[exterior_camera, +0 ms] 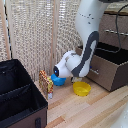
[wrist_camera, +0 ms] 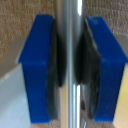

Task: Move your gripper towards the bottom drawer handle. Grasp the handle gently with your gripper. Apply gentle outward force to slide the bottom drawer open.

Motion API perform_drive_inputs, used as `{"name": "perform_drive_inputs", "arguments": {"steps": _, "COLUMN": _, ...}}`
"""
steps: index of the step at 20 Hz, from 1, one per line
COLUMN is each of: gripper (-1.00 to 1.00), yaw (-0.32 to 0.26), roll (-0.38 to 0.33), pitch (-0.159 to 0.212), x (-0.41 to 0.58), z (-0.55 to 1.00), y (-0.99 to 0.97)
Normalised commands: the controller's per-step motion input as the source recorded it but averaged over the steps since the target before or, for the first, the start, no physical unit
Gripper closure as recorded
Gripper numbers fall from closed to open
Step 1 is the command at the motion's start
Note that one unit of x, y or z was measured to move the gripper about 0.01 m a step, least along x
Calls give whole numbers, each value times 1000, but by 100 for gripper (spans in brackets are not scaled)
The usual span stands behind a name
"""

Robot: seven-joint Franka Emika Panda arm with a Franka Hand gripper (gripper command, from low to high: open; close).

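One white arm, two bowls, one blue and one yellow, one black fabric box, and two blue fingers flanking one silver bar

Home-like rm: wood floor, brown dresser, wicker screen.

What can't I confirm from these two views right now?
- Wrist view: the gripper closes on the bottom drawer handle, but the frame edges cut off the bar's ends, and the picture is blurred.
- Exterior view: the arm's white body hides that grasp.
- Exterior view: the bottom drawer is cut off by the right edge; its inside is too dark to read.
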Motion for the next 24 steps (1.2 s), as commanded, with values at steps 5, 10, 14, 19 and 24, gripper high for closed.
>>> {"name": "perform_drive_inputs", "arguments": {"steps": 5, "gripper": -100, "yaw": -5, "roll": -2, "pitch": 0, "x": 0, "z": 152, "y": 7}}
{"name": "perform_drive_inputs", "arguments": {"steps": 10, "gripper": -100, "yaw": -2, "roll": -4, "pitch": 5, "x": 79, "z": 346, "y": -1}}
{"name": "perform_drive_inputs", "arguments": {"steps": 14, "gripper": -100, "yaw": -9, "roll": -1, "pitch": 5, "x": 176, "z": 591, "y": 0}}
{"name": "perform_drive_inputs", "arguments": {"steps": 19, "gripper": -100, "yaw": -123, "roll": 57, "pitch": -4, "x": 66, "z": 628, "y": 79}}
{"name": "perform_drive_inputs", "arguments": {"steps": 24, "gripper": -100, "yaw": -177, "roll": 217, "pitch": 4, "x": -62, "z": 490, "y": 7}}
